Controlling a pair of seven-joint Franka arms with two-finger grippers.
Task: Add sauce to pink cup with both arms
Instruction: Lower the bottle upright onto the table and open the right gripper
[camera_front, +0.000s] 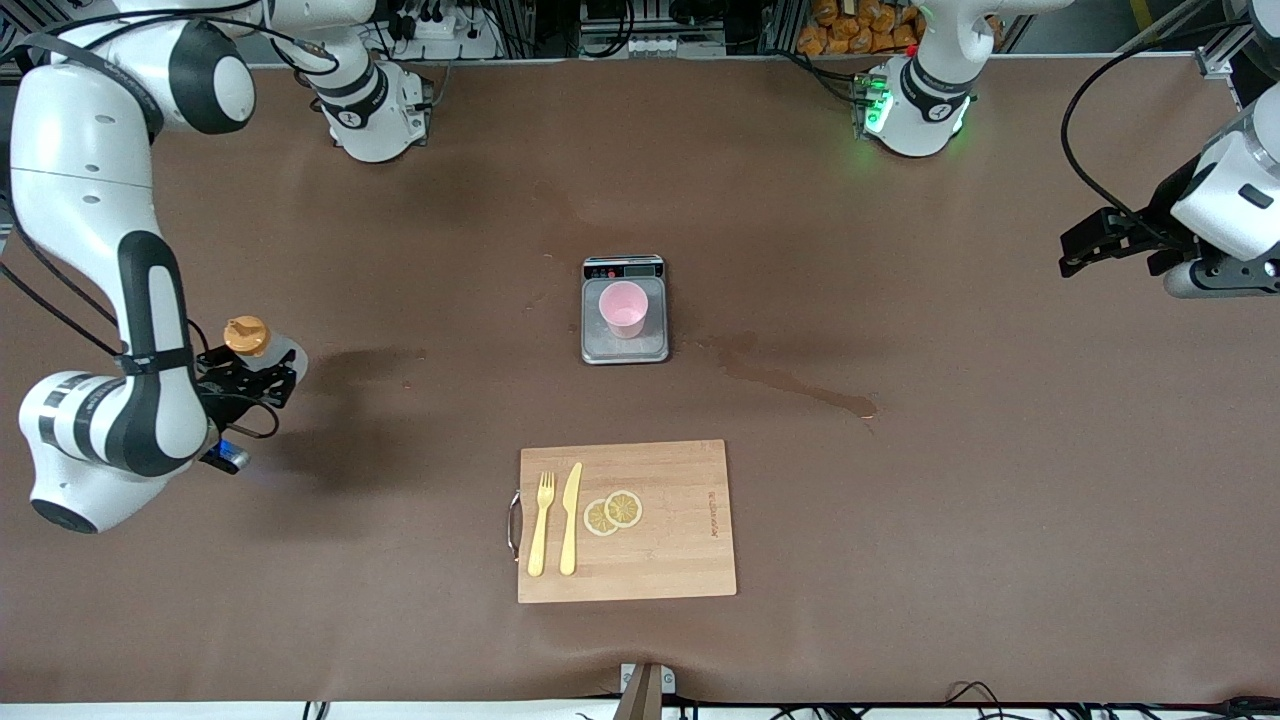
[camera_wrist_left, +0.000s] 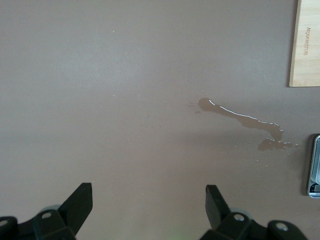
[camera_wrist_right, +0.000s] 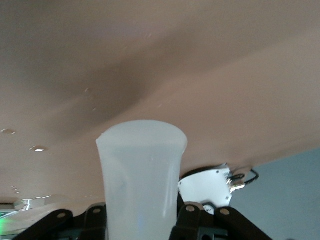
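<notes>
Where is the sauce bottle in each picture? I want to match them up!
Front view: the sauce bottle is held by the right gripper at the right arm's end of the table.
Left wrist view: not in it.
Right wrist view: its whitish body fills the middle.
Shared landmark: the brown table.

Front view high, faces robots, whole table (camera_front: 900, 520). Left wrist shares spill (camera_front: 800, 385). Right wrist close on bottle (camera_wrist_right: 141, 180).
</notes>
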